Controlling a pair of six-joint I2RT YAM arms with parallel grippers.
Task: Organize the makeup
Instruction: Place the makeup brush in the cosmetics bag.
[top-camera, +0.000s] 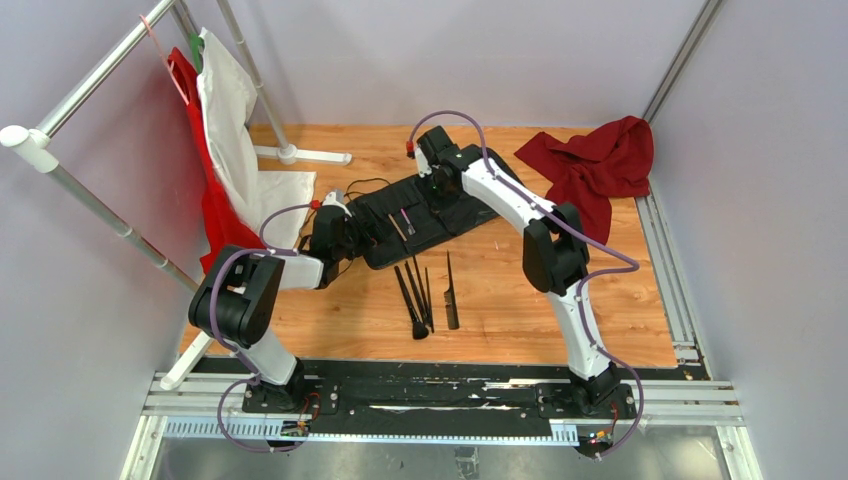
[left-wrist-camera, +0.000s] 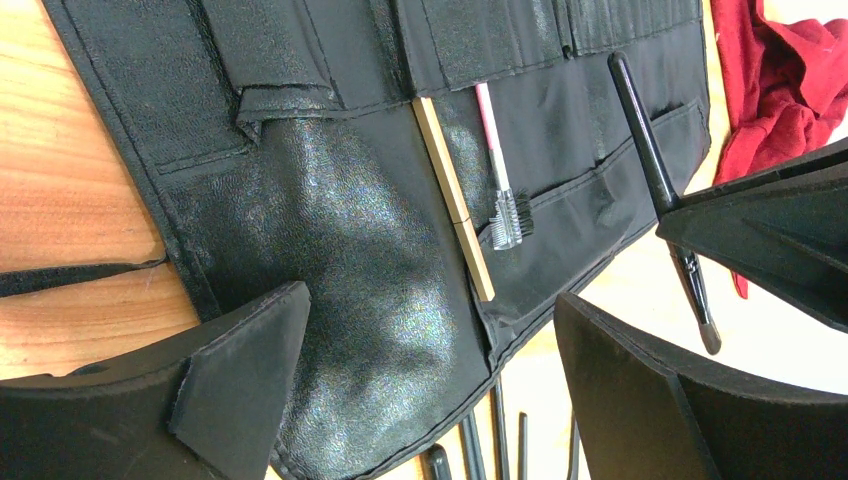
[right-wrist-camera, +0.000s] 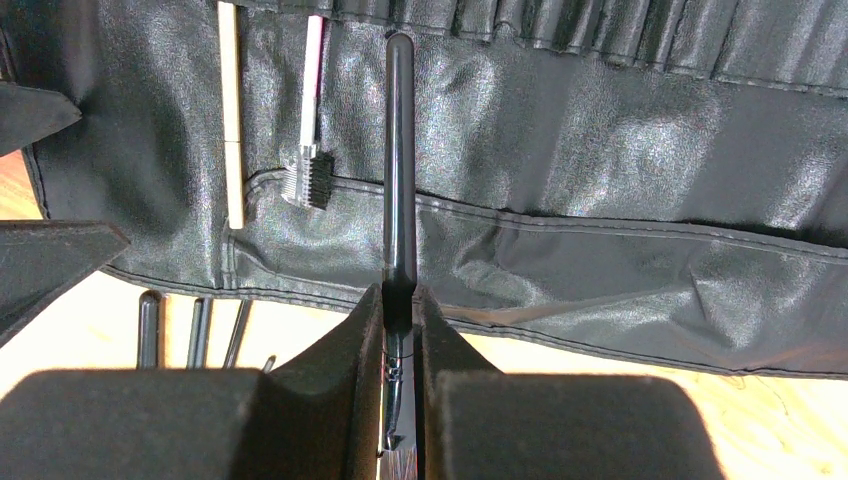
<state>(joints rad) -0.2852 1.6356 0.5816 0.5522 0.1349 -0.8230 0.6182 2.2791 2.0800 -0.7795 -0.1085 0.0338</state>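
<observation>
Risk: I pinch the black brush (right-wrist-camera: 400, 150) down at its bristle end, so the long handle can pivot and skid over the case (right-wrist-camera: 620, 150) fabric, missing a slot. Right gripper (right-wrist-camera: 398, 305) is clamped on that brush, handle over the case. Left gripper (left-wrist-camera: 430, 320) is spread wide above the case, holding nothing. Loose brushes (top-camera: 415, 300) and comb (top-camera: 451, 292) lie on the table (top-camera: 600, 300) just beside the case.

Left arm (top-camera: 268, 350): white shells, bulky black rounded joint housings | right arm (top-camera: 505, 195): same white-and-black build | cabling (top-camera: 452, 113): purple, looped outside each arm, red plugs at 12 o'clock ends, slack loops at 6 o'clock | bases (top-camera: 590, 395): black blocks, small red-orange fittings | left gripper (left-wrist-camera: 430, 297), right gripper (right-wrist-camera: 398, 305): matte black wedge fingers, grainy surface
</observation>
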